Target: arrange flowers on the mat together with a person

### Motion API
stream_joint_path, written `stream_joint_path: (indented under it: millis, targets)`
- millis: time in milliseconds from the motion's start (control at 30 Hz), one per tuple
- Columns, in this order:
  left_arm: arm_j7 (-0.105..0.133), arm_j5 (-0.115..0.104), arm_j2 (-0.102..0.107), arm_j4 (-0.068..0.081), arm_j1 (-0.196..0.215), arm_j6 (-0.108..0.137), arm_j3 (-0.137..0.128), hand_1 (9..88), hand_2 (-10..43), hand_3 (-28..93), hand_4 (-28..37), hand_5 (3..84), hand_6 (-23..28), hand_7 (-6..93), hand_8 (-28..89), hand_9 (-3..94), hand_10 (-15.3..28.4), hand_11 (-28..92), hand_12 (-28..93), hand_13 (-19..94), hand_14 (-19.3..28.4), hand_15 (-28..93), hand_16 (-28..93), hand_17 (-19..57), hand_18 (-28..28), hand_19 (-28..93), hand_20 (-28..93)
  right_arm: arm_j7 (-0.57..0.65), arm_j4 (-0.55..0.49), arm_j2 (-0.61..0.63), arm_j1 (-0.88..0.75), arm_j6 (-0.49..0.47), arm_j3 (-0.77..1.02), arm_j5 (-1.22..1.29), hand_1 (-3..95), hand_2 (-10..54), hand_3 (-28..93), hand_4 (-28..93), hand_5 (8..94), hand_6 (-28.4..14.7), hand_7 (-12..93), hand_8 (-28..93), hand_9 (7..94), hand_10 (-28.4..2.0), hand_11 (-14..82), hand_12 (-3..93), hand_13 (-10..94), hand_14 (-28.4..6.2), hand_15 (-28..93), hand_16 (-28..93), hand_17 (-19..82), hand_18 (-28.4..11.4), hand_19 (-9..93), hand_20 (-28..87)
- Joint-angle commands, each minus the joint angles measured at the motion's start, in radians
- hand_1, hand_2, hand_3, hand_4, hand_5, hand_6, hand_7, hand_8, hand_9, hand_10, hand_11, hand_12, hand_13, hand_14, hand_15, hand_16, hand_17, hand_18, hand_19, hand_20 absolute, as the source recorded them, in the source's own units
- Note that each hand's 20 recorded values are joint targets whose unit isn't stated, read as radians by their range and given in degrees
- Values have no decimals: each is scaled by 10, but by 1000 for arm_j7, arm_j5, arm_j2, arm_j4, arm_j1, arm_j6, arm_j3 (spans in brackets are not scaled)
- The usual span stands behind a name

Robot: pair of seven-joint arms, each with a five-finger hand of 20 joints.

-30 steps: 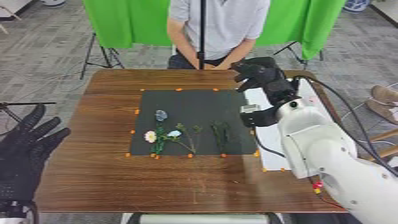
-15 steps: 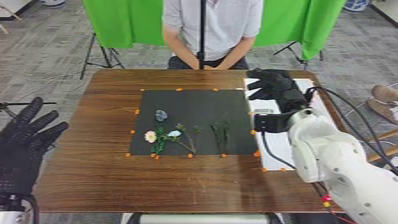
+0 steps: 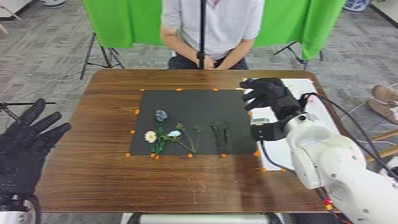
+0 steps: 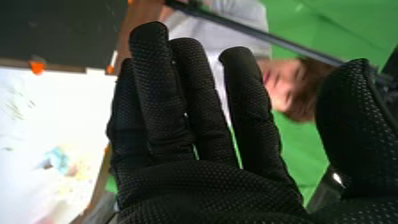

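The flowers of the task lie flat on the black mat (image 3: 187, 107), in the middle of the brown wooden tabletop (image 3: 98, 180). The blue flower (image 3: 161, 114), the white daisy-like flower (image 3: 150, 136) and the pale bluish bloom (image 3: 174, 133) are on the half of the mat toward the left edge of the tabletop. The thin dark green sprigs (image 3: 225, 134) lie nearer to the right edge.

The right robot hand (image 3: 265, 91) is above the white sheet (image 3: 280, 150) by the right edge, with its fingers long and straight, and it holds nothing. The left robot hand (image 3: 22, 150) is beside the left edge, its fingers spread wide, also empty. On the sheet there is a blurred coloured patch (image 4: 59, 159); whether it is a flower or a print, one cannot tell.

Such flowers are probably very light. The stems seem thin and rather stiff, but they could bend or roll under a thick glove, and the heads are likely soft and easy to crush. It seems best to take each flower at the middle of its stem, between thumb and fingers, with a gentle pinch, and to keep the glove away from the petals and from neighbouring stems.
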Motion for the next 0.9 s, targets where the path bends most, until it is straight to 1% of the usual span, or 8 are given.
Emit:
stream_joint_path:
  millis: [33,133,200,567,633,667,767,900]
  targets:
    - [-15,11,-14,-1,7,-13,6,179,79,744,-283,304,40,89,-81,300,145,159,121,211,224,439,-51,-94,177,373,177,-22,-25,6,-53,4,14,-1,253,37,705,-244,579,-1,141,-127,614,-179,174,142,542,-177,544,94,148,-202,650,113]
    - [-14,10,-13,0,5,-12,12,180,80,743,-283,303,40,90,-81,300,145,159,121,211,224,439,-52,-94,177,374,177,-25,-23,8,-53,11,13,6,253,39,705,-243,578,-1,140,-126,614,-179,173,142,542,-178,545,93,148,-202,650,114]
    - [-24,16,-18,0,2,-14,10,180,79,744,-283,303,40,90,-81,300,145,159,121,211,224,439,-52,-94,177,374,177,-21,-21,6,-47,12,12,-2,252,40,705,-243,579,-1,140,-126,613,-180,173,142,541,-178,545,93,148,-203,650,114]
    - [-22,13,-23,-4,9,-11,16,181,79,745,-283,303,41,91,-82,300,145,161,121,211,224,440,-52,-93,177,374,176,-12,-6,18,-18,36,25,2,249,41,708,-243,577,-2,138,-126,611,-179,173,142,537,-181,544,92,144,-203,645,114]
    - [-33,19,-28,-4,5,-15,15,182,79,745,-283,304,41,91,-82,300,145,161,121,211,224,440,-52,-93,177,375,177,-9,-2,19,-15,41,30,2,248,41,709,-243,576,-1,138,-126,610,-180,172,142,537,-181,544,92,144,-203,644,113]
    - [-25,14,-24,-3,4,-10,18,182,79,745,-283,304,41,91,-82,300,145,161,121,211,225,441,-53,-93,177,375,177,-11,3,20,-7,44,27,5,249,42,708,-243,576,-1,138,-125,610,-180,172,141,537,-181,544,91,144,-203,644,114]
    - [-30,17,-25,-4,2,-12,18,182,78,746,-283,303,41,91,-82,300,145,161,121,211,225,441,-53,-93,177,375,177,-6,8,19,-2,43,32,3,248,42,708,-243,575,0,139,-125,609,-181,172,142,536,-181,543,91,144,-203,643,114]
    - [-18,7,-22,-4,5,-7,21,183,78,746,-283,303,41,91,-82,300,145,161,120,211,225,442,-53,-93,178,376,177,-7,12,20,11,49,27,1,248,42,709,-243,574,0,138,-126,609,-181,172,141,536,-181,543,90,144,-203,644,115]
